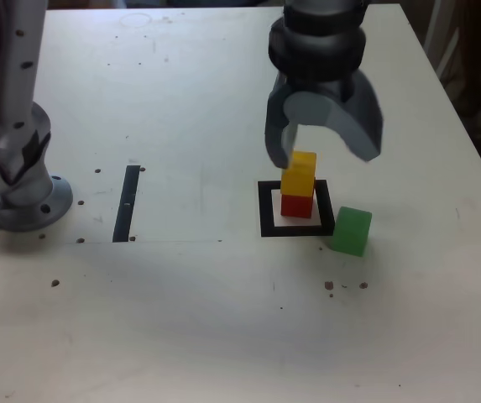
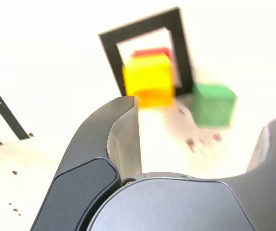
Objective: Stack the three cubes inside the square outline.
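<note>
A red cube (image 1: 297, 205) sits inside the black square outline (image 1: 266, 210), and a yellow cube (image 1: 299, 174) rests on top of it, slightly askew. Just outside the outline's near right corner in the exterior view stands the green cube (image 1: 352, 231), alone on the table. My gripper (image 1: 324, 151) hangs just above the yellow cube, open, with nothing between its jaws. The wrist view shows the yellow cube (image 2: 148, 81) over the red cube (image 2: 151, 52) inside the square outline (image 2: 111, 53), the green cube (image 2: 214, 103) beside it, and my gripper (image 2: 203, 130) open.
A narrow black strip (image 1: 128, 203) lies on the pale table (image 1: 223, 319) toward the exterior view's left. The arm's grey base (image 1: 18, 180) stands at the far left. Small dark screw holes dot the tabletop.
</note>
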